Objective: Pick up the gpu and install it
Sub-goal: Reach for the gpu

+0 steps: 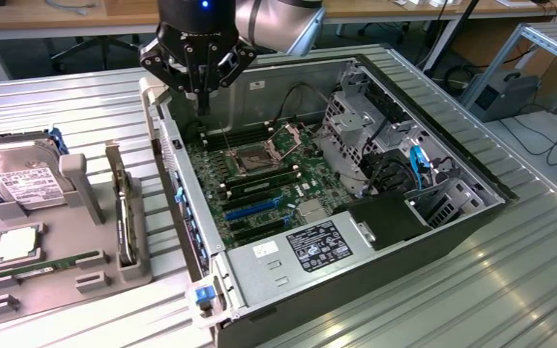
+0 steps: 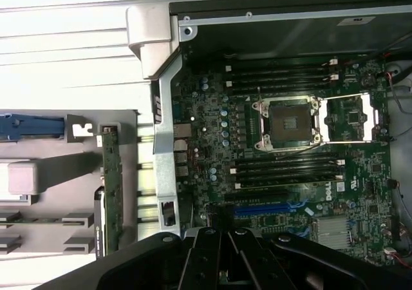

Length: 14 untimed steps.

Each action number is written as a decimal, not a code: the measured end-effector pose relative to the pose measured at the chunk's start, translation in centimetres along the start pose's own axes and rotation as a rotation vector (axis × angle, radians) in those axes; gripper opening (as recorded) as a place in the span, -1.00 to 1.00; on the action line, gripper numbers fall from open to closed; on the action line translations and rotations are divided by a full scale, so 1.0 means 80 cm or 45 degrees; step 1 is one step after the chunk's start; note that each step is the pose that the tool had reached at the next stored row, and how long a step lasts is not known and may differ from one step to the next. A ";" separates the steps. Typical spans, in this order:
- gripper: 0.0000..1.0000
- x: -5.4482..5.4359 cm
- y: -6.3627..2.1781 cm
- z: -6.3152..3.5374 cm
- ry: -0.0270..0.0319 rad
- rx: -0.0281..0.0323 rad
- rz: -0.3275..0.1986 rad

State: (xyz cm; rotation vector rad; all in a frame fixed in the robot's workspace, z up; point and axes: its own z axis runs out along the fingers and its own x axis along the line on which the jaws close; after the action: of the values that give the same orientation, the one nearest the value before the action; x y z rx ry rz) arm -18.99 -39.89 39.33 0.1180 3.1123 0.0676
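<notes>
The gripper (image 1: 201, 100) (image 2: 222, 238) is seen fully shut above the motherboard (image 1: 259, 181) (image 2: 290, 174). The gpu (image 1: 121, 217) (image 2: 113, 193) is stood on edge in the holder (image 1: 133, 272) (image 2: 64, 167), well apart from it.

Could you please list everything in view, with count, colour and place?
PC case: one, black and silver, open, on the table.
motherboard: one, green, inside the case.
CPU socket: one, silver, open, on the motherboard.
holder: one, grey, exterior view's left of the case.
hard drive: one, silver, in the holder.
CPU: one, silver, in the holder.
RAM stick: one, green, in the holder.
gpu: one, green-edged, on edge in the holder.
table: one, silvery, under everything.
gripper: one, black, shut, empty, above the case.
</notes>
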 end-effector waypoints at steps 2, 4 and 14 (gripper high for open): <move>-0.79 0.001 0.000 0.000 0.0000 -0.0001 0.000; -0.79 0.002 0.000 0.000 0.0001 0.0000 0.000; -0.79 0.008 -0.001 0.000 0.0000 0.0000 0.000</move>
State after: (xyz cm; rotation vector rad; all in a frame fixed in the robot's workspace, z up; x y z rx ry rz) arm -19.62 -39.89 39.33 0.1180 3.1123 0.0676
